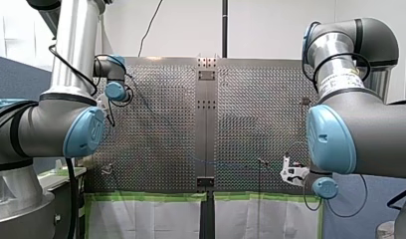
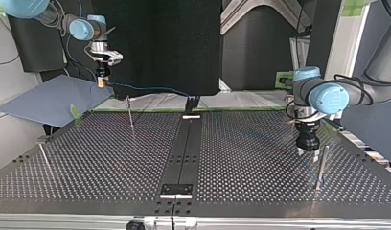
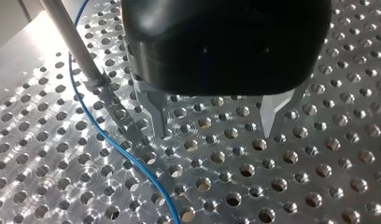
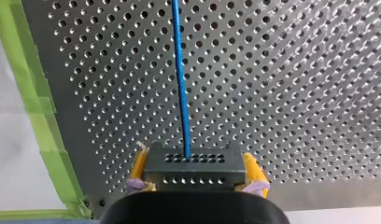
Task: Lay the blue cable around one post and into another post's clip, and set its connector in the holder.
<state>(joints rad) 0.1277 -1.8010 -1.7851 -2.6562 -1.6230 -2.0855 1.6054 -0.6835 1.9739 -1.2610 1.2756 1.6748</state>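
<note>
In the right wrist view my right gripper is shut on a black connector block, clamped between its yellow pads. The blue cable leaves the block and runs straight ahead over the perforated plate. At the top view's left, that gripper holds the connector high above the far table edge, and the cable slopes away towards the middle. My left gripper hovers open and empty just over the plate. The cable and a metal post lie beside it. In the top view it stands next to that post.
Two more thin posts stand on the top view's left half. A dark central rail carries a small black fixture at its far end and a bracket at its near end. Green tape marks the plate's edge.
</note>
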